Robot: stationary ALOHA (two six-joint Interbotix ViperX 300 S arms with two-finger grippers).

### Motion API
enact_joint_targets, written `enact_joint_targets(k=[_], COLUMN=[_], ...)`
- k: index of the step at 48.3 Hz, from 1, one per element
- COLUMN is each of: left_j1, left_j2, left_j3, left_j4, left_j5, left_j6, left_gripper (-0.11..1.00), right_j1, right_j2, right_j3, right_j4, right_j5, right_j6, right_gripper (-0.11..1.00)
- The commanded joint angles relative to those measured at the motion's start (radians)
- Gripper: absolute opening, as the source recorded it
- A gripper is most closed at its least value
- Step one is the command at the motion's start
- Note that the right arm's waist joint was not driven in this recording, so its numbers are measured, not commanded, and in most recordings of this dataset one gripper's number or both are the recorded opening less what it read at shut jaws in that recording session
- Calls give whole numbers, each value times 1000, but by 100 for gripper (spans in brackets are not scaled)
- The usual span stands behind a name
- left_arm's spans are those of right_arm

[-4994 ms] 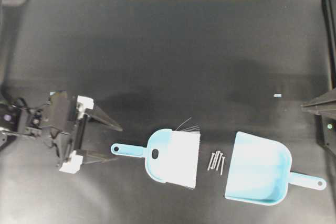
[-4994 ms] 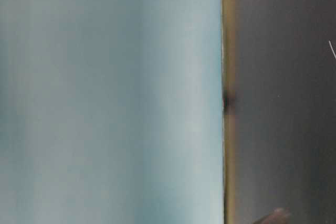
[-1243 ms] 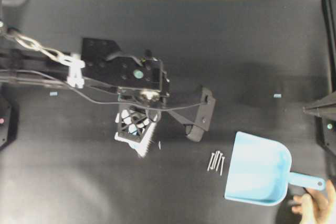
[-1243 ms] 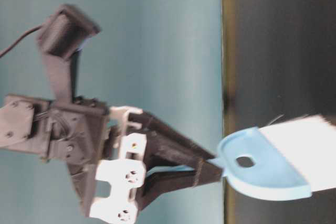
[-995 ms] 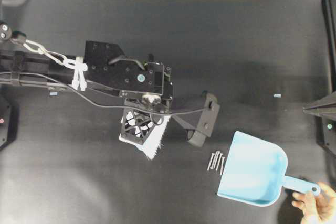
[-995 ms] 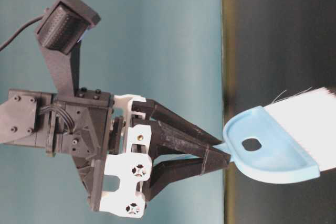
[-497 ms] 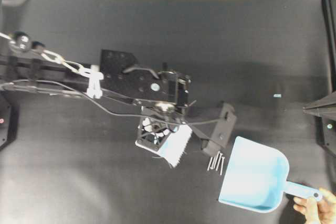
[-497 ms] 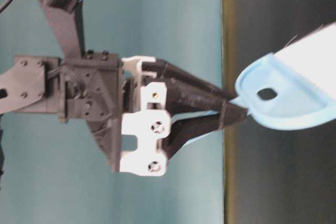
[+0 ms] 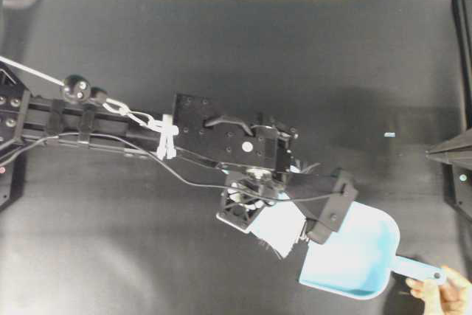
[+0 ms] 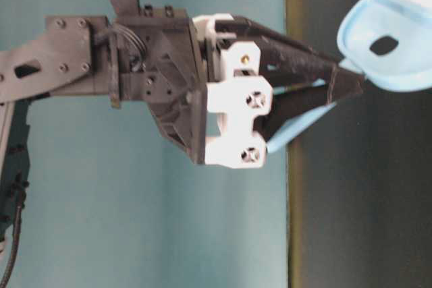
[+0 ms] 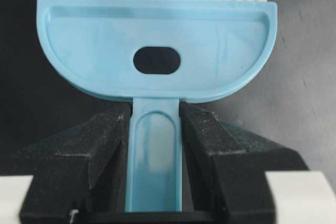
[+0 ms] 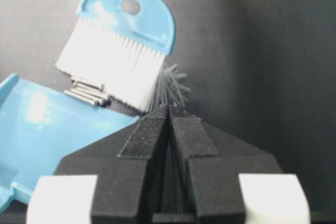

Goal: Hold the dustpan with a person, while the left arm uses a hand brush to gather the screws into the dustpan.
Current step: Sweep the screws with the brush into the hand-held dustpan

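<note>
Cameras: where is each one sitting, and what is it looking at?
Overhead: above the table, looking down on the left arm, dustpan and person's hand.
Table-level: low beside the table, turned sideways, facing the left gripper shut on the hand brush.
Left wrist: on the left arm, looking along its fingers at the brush.
Right wrist: behind the shut right gripper, facing brush, screws and dustpan.
All four share the brush.
</note>
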State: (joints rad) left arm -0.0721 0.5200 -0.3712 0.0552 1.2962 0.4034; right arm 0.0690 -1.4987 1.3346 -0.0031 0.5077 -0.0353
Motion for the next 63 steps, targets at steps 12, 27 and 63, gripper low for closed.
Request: enact_joint_targets(k=[12,27,63], left_j1=[-14,-23,-40], left_j2=[51,153,29], left_j3=[-147,-305,-311], left_j4=[2,2,2], left_j5=[-5,-32,-342], left_j6=[3,8,74], left_gripper=[31,31,31], right_j1=[0,2,0], right_j2=[5,3,5], right_j3=[-6,-6,-6], right_j4=[-2,-2,-2], right_j5=[-5,-5,-5], right_j6=[-6,-5,-5], right_gripper=[0,0,0])
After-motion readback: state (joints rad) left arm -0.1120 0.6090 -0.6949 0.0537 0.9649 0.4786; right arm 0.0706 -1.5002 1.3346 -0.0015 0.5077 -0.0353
